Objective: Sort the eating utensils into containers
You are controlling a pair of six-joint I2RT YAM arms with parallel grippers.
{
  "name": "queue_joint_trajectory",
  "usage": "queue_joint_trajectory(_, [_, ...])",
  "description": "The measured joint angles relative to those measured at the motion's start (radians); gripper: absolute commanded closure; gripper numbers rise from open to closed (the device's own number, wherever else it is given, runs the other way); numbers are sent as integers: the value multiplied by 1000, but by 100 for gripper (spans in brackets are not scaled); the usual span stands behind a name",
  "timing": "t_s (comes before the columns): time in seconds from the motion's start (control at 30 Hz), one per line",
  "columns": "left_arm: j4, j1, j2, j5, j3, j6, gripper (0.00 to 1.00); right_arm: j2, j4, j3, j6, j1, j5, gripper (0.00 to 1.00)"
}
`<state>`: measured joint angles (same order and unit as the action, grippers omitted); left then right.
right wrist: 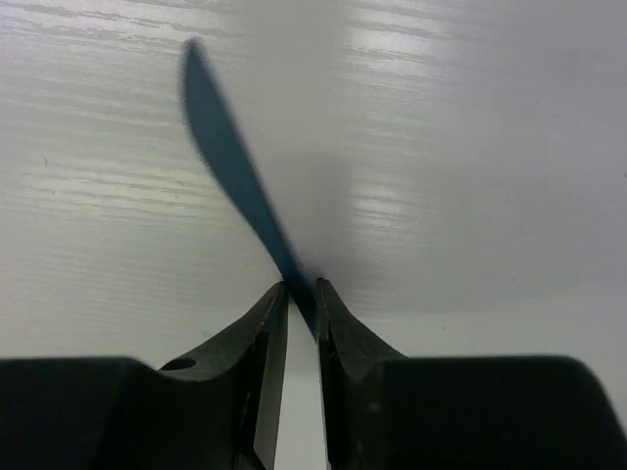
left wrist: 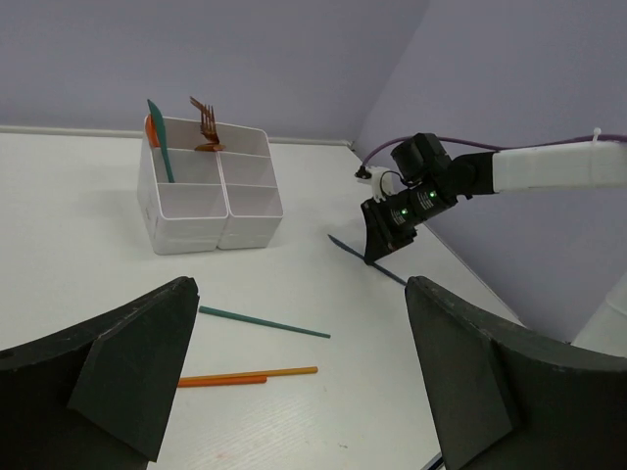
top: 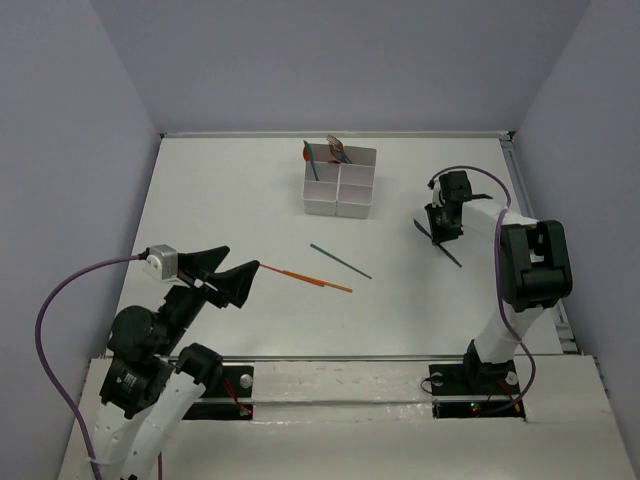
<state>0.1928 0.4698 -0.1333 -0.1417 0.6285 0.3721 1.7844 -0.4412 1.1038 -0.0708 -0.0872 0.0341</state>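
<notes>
Right claw (right wrist: 302, 291) pinched on teal utensil (right wrist: 227, 157), blade sticking out toward 11 o'clock. Left claw (left wrist: 299, 294) spread wide.

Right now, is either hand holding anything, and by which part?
The right hand pinches a dark blue utensil by its narrow shaft, the broad end sticking out ahead. The left hand is open and holds nothing.

Soft, even overhead light keeps all views bright, with only faint shadows on the white bench (top: 230, 210). In the right wrist view, streaky glare lies toward twelve o'clock and the blue utensil (right wrist: 220, 147) is blurred. The right gripper (left wrist: 299, 294) looms soft-edged at six o'clock.
</notes>
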Motion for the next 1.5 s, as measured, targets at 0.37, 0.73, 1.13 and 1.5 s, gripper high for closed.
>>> queue_joint_trajectory(0.37, [0, 0, -3, 1, 0, 0, 1, 36, -64, 56, 86, -40, 39, 80])
queue_joint_trajectory(0.73, [0, 1, -20, 0, 0, 0, 1, 61, -92, 93, 137, -46, 61, 93])
queue_joint_trajectory(1.13, [0, 2, -33, 0, 0, 0, 1, -85, -41, -15, 203, -88, 53, 93])
queue_joint_trajectory(1.5, [0, 1, -67, 1, 0, 0, 1, -430, 393, -63, 279, -303, -69, 93])
